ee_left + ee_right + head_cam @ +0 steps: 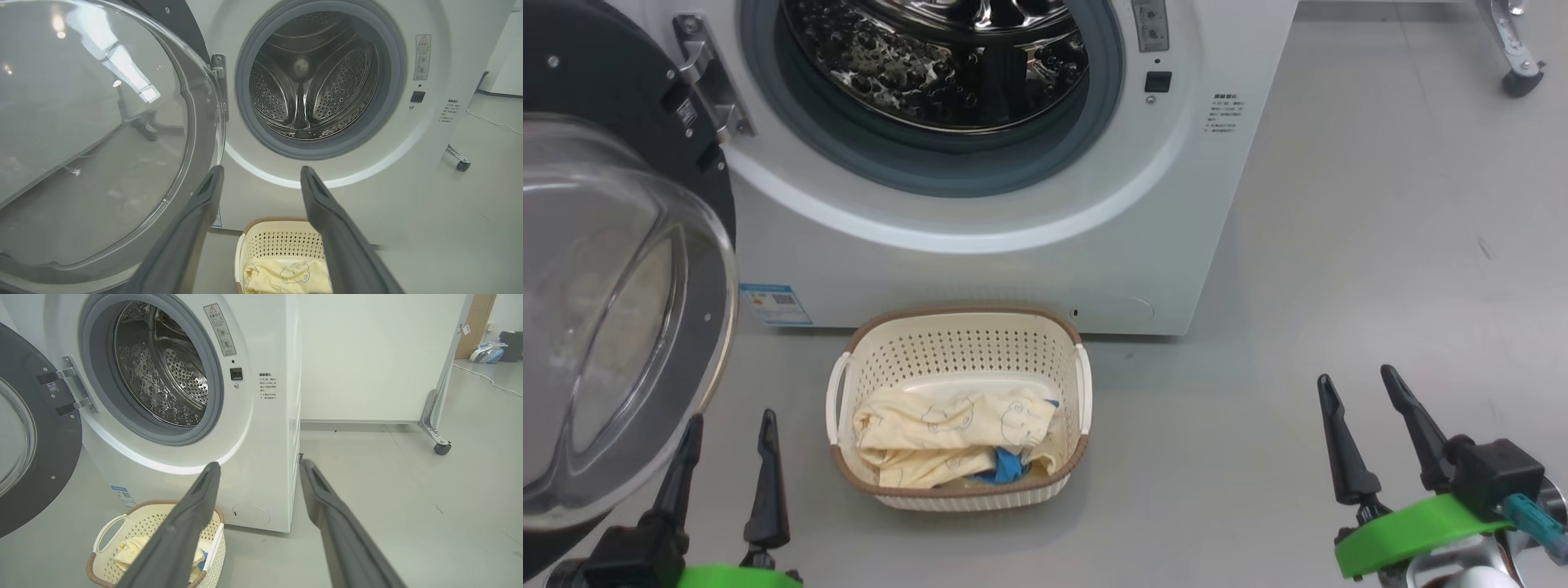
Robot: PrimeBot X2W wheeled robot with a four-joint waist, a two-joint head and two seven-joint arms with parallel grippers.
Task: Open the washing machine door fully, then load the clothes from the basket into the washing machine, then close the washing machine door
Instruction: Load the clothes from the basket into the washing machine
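The washer [1013, 261] stands with its door [613, 310] open, clothes [947, 433] lying in the basket [960, 314] before it. The left claw [730, 418] and right claw [1356, 376] flank the basket, both wide and empty.

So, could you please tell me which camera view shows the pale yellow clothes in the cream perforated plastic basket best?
The head view: it looks down on the pale yellow clothes, blue piece included. Both wrist views catch them partly behind a dark finger.
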